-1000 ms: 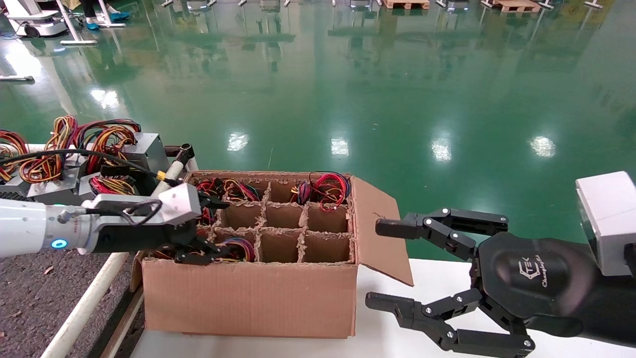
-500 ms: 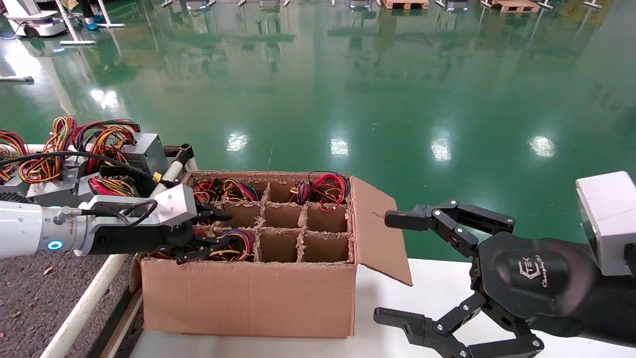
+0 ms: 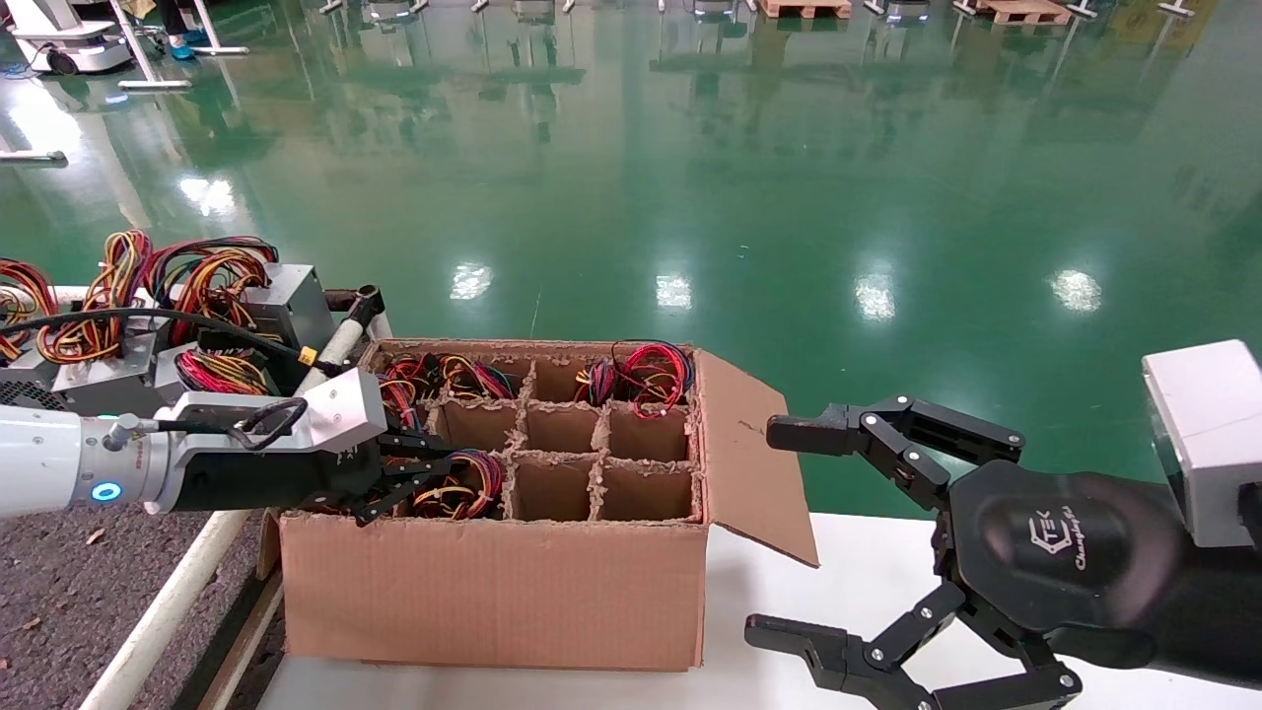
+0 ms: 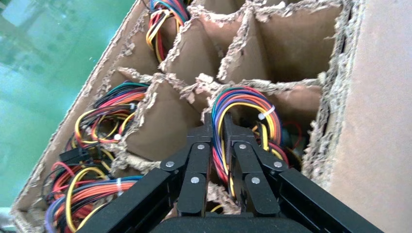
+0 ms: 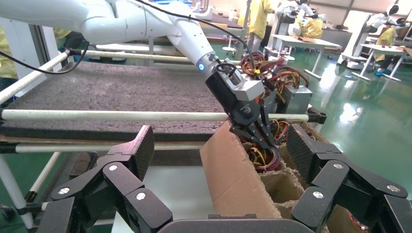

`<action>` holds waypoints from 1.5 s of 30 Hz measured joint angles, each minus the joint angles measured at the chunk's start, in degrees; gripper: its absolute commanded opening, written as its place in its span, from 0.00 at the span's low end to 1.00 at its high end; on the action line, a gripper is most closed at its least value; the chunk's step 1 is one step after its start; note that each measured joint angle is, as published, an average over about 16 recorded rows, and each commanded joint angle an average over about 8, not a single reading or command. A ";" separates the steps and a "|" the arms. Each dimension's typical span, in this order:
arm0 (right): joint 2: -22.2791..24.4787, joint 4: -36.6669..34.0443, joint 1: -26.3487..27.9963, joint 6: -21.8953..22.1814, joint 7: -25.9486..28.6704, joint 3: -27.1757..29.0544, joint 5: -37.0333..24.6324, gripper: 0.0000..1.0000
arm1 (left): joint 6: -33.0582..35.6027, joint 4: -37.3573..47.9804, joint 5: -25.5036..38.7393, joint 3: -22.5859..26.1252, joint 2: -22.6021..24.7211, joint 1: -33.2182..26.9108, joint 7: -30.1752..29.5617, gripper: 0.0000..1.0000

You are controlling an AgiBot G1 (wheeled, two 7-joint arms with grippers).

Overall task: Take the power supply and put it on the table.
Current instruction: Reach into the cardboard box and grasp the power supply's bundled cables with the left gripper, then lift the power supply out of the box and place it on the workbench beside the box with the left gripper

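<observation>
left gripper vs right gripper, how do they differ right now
The left gripper is down in the cardboard box, fingers shut on a wire bundle; the right gripper hangs beside the box over the white tabletop, spread wide and empty. Both are black with jointed fingers.

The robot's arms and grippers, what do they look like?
The left arm is glossy white with a glowing blue ring, a silver wrist block, a looped black cable and a black left gripper. The right gripper is matte black with silver-riveted linkage fingers, a white logo on its palm and a white wrist block.
</observation>
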 measured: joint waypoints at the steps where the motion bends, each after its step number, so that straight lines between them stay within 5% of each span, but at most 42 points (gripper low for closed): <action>1: 0.00 0.00 0.00 0.00 0.00 0.00 0.00 1.00 | 0.04 0.12 -0.22 -0.13 -0.01 0.04 -0.04 0.00; 21: 0.00 0.00 0.00 0.00 0.00 0.00 0.00 1.00 | -3.07 -6.51 -6.26 -5.30 -3.47 -2.86 -7.17 0.00; 45: 0.00 0.00 0.00 0.00 0.00 -0.01 0.00 1.00 | -2.31 -21.61 -6.95 -9.25 -17.12 -12.36 -22.95 0.00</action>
